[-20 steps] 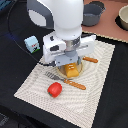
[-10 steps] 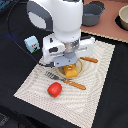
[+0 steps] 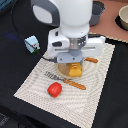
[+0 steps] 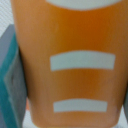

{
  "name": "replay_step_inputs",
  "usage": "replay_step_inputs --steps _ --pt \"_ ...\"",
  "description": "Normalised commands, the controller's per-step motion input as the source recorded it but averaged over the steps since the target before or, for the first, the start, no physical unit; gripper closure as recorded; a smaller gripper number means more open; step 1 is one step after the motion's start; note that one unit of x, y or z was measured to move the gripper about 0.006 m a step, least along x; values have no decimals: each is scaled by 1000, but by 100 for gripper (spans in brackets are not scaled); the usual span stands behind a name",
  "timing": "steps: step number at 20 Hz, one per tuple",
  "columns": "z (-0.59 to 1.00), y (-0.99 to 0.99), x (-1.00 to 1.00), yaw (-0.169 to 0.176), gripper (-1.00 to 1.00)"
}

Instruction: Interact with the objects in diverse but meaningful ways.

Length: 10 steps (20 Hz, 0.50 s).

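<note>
At the middle of the placemat (image 3: 30, 90) I have the gripper (image 3: 74, 64) low over the bread loaf (image 3: 75, 70), which fills the wrist view (image 4: 70, 50). The jaws pinch it. I'd lift straight, clear of the fork (image 3: 65, 80).

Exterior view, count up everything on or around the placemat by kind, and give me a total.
Toy food: 2, bread loaf under the claw, red fruit
Carton: 1, blue-and-white cube
Cutlery: 2, fork, wooden handle
Pots or bowls: 2, grey pot, bowl
Plate: 1, under the loaf
Total: 8
</note>
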Motion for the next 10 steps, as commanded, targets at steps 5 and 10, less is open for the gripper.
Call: replay_step_inputs --steps 5,10 --pt "497 149 -642 -55 100" --pt "155 44 -935 -1 100"
